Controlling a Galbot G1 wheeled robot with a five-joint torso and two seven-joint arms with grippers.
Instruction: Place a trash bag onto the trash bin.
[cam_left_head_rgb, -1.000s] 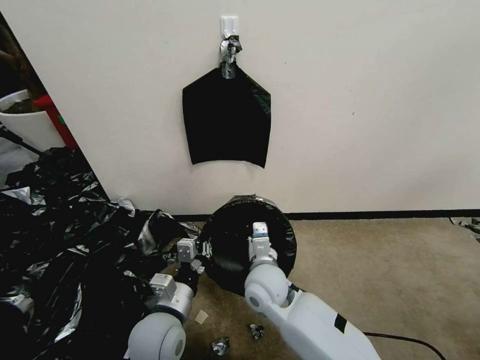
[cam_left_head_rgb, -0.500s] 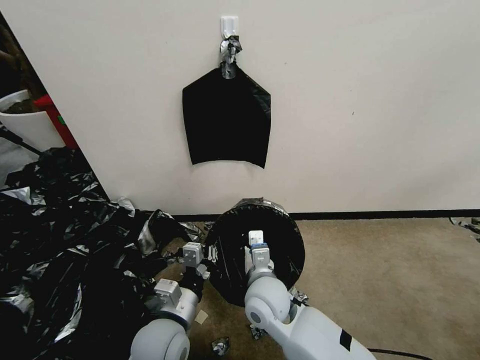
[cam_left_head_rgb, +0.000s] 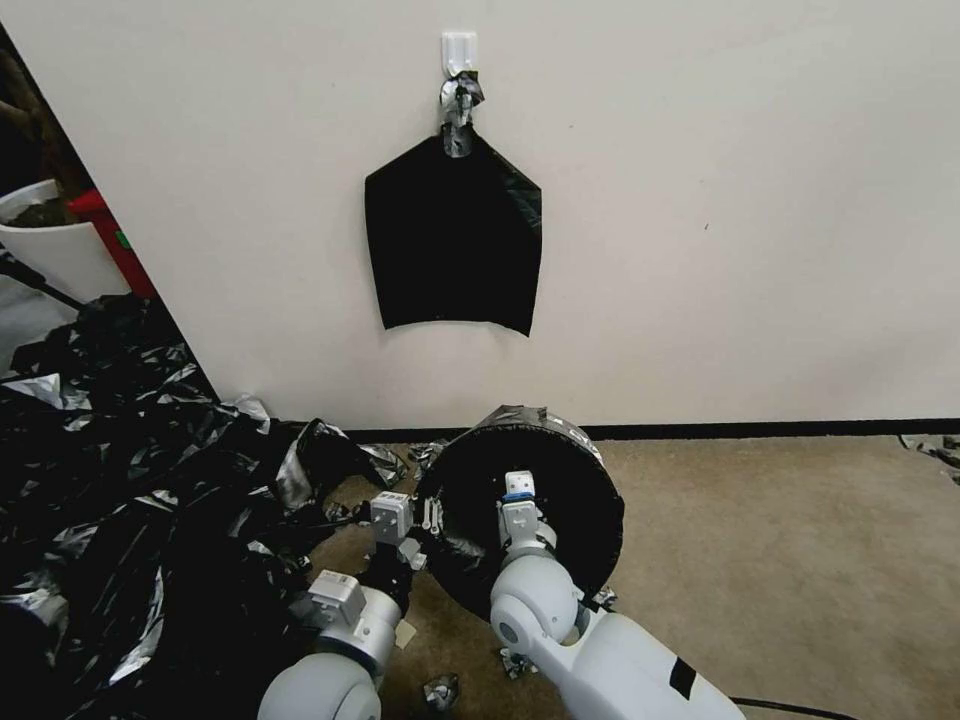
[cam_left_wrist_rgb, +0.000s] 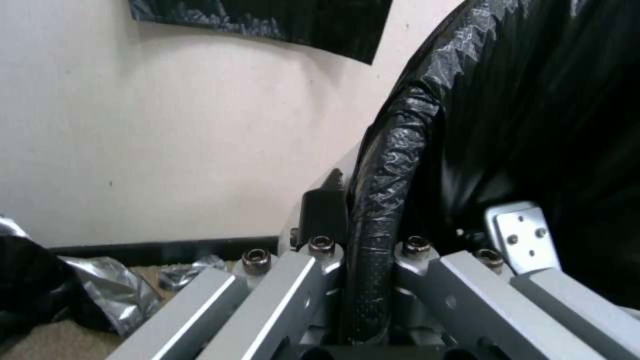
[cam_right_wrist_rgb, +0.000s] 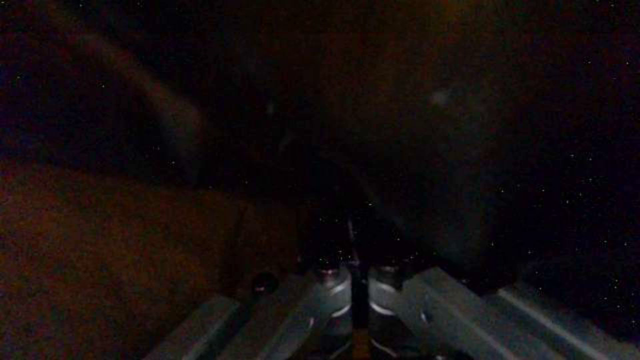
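Head view: the left claw (cam_left_head_rgb: 428, 515) is seen at the near-left rim of the trash bin (cam_left_head_rgb: 525, 415), which lies tilted with its mouth toward the robot. The thin, glossy, wrinkled trash bag (cam_left_head_rgb: 560, 500) is stretched over the round rim and lines the inside. The rolled bag edge (cam_left_wrist_rgb: 380, 200) is pinched between the left claw's jaws. The right claw (cam_left_head_rgb: 517, 492) is reached inside the lined bin; it is shut. A flat black bag (cam_left_head_rgb: 452, 240) hangs on the wall behind.

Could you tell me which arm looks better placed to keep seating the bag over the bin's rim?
Probably the left. The left claw straddles the rolled edge of the trash bag at the rim. The right claw reaches into the dark, bag-lined mouth, away from the rim.
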